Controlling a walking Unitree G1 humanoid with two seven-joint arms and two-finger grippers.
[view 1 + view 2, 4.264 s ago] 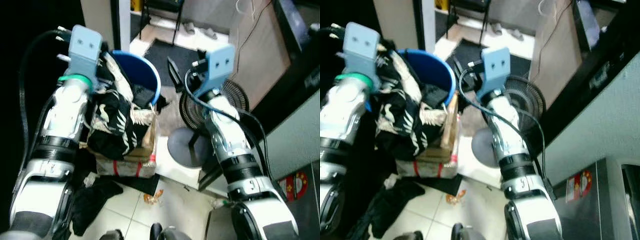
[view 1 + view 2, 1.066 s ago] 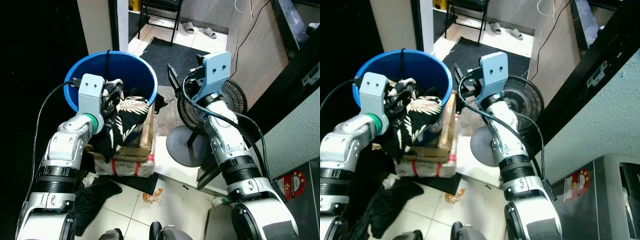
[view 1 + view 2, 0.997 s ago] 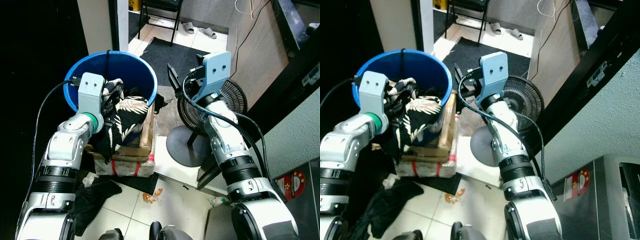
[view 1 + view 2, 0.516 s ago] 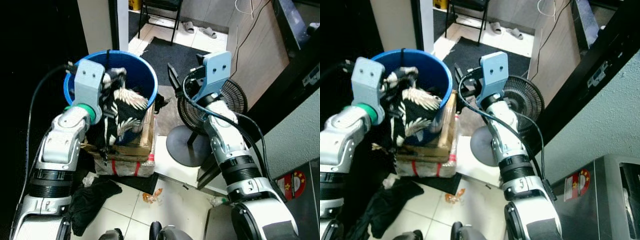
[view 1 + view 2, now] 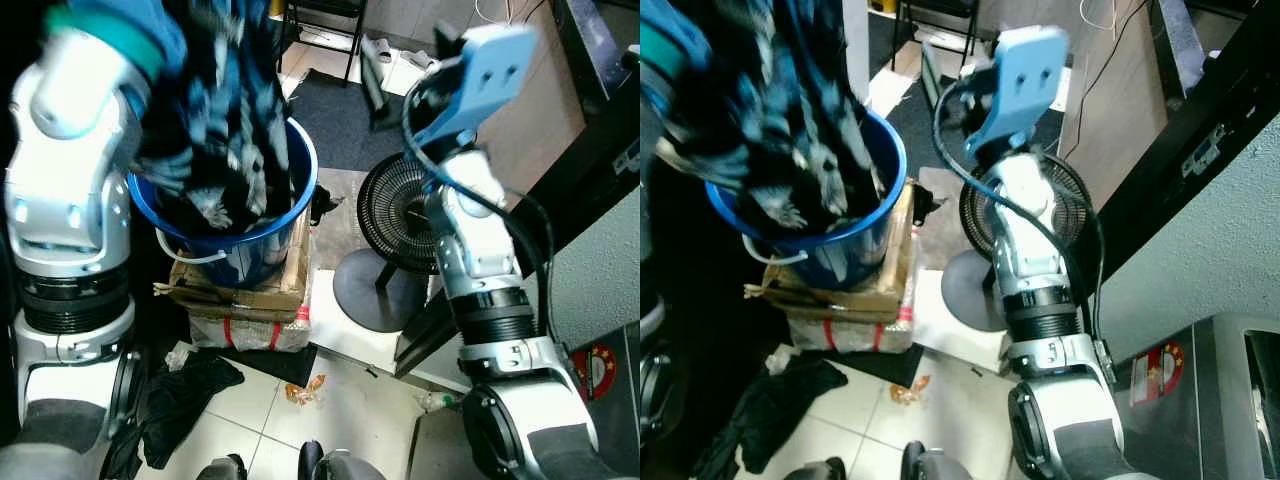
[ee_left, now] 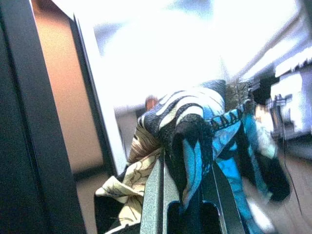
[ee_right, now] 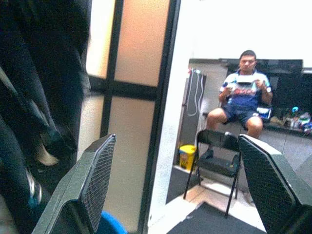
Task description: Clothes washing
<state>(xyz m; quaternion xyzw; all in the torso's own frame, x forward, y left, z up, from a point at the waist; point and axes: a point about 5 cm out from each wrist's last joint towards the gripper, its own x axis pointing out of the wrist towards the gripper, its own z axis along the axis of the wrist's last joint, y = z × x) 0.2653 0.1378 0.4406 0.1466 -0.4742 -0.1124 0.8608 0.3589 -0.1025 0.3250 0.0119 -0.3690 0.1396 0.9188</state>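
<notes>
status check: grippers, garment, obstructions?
Left gripper shut on black-and-white patterned garment, raised over blue plastic bucket. Right gripper open, empty. Black standing fan beside bucket.

Left claw (image 6: 187,195) clamped, raised; right claw (image 7: 180,190) spread.

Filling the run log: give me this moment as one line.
left claw: shut on shirt, raised over bucket | right claw: open, idle | bucket: on box

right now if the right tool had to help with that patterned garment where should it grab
On the low trailing end of the patterned garment, just above the blue bucket's rim, coming from the fan side. The left tool already pinches the top, and that side hangs unobstructed facing the open right tool.
</notes>
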